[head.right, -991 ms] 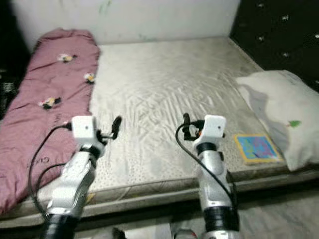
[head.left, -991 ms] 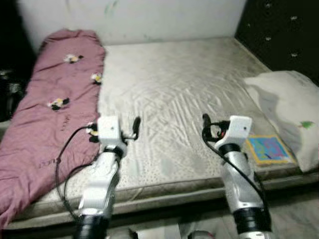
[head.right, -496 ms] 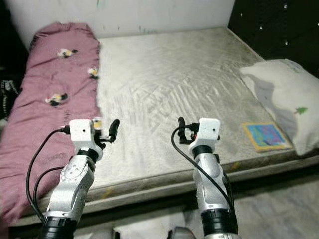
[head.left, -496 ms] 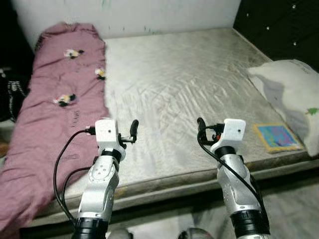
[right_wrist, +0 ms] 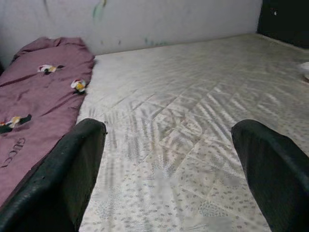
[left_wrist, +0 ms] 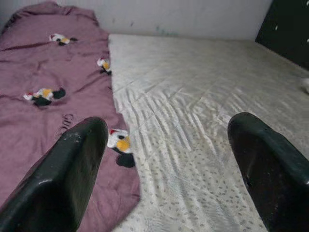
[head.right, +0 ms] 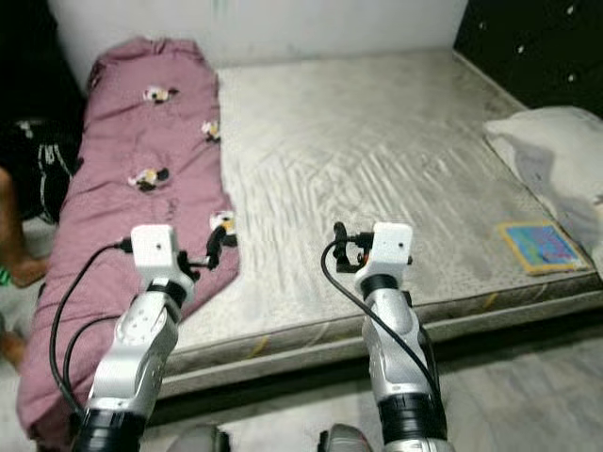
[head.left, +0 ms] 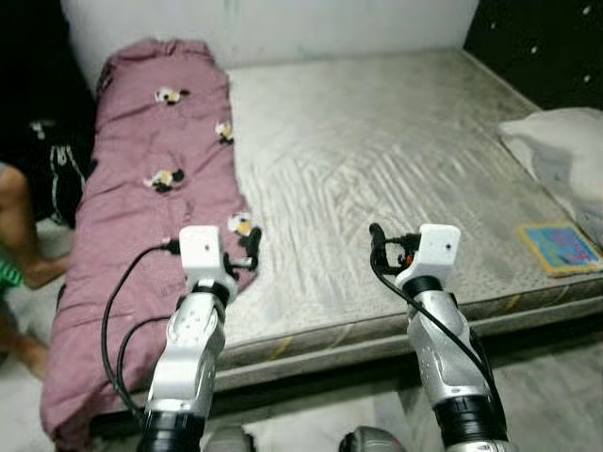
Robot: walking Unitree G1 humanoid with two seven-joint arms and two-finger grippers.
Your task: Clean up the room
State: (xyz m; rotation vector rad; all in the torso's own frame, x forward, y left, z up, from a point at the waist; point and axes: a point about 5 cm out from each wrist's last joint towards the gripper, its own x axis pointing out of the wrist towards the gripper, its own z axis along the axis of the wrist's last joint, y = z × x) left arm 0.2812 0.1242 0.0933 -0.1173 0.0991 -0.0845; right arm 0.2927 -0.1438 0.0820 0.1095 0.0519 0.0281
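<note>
Left wrist view: left gripper (left_wrist: pixel 164 169) fingers spread wide, empty; maroon blanket (left_wrist: pixel 43 96) just ahead, under its left finger. Right gripper (right_wrist: pixel 166 169) spread too, over mattress (right_wrist: pixel 193 121). Advice: descend onto blanket edge, pinch fold.

The left pincer (left_wrist: pixel 169 179) gapes wide and empty above the bed (left_wrist: pixel 203 111); a maroon blanket (left_wrist: pixel 43 96) with small bird prints lies beyond one finger.
</note>
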